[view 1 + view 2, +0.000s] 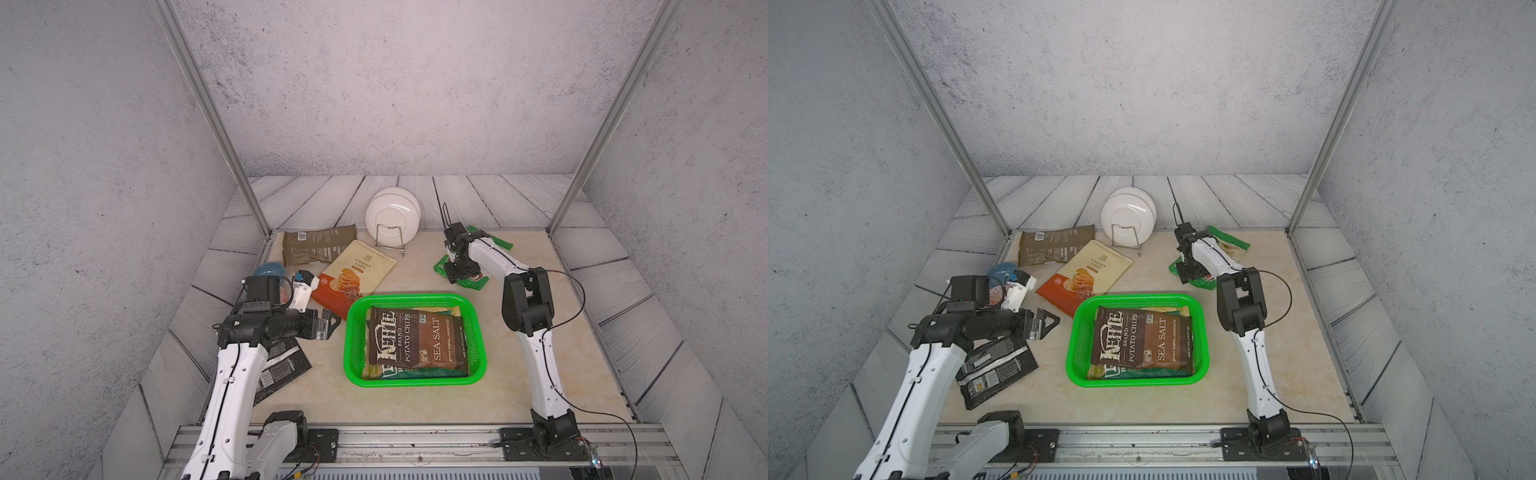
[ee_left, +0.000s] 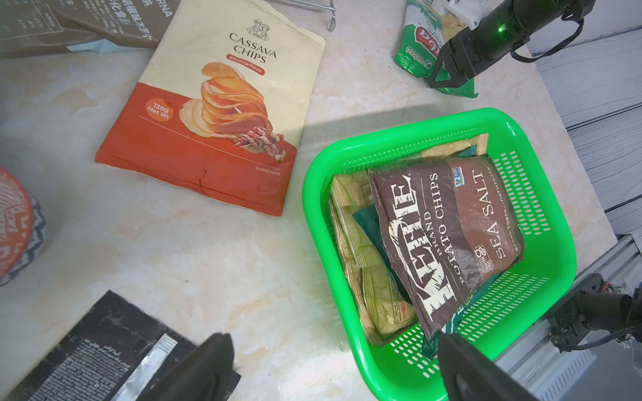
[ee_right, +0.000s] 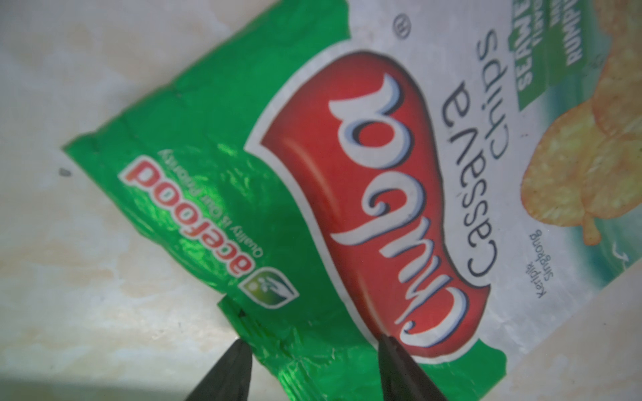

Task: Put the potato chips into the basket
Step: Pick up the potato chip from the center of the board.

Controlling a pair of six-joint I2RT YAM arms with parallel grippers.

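Top views: green plastic mesh basket [image 1: 348, 353] holds three crinkly bags [image 1: 415, 345], four bags outside [image 1: 357, 270]; left claw [image 1: 330, 321] spread, right claw [image 3: 312, 361] spread astride green foil bag [image 3: 215, 194]

In the basket [image 2: 314, 215], on the brown bag [image 2: 448, 236]: "KETTLE BRAND POTATO CHIPS", "SEA SALT", and a small "GLUTEN FREE" badge.

Just off the basket's far corner on the left arm's side, on the cream-and-orange bag [image 2: 222, 104]: "CASSAVA CHIPS", "Barbecue Flavor", "138g Net Wt".

Beyond the basket's far corner on the right arm's side, on the green bag [image 3: 243, 208]: "acefood", "Quality Is Our Priority", "Cassava Chips", "Keripik Singkong" – red logo word not surely legible.

Beside the basket on the left arm's side, on the black bag [image 2: 104, 347]: fine print – too small to read.
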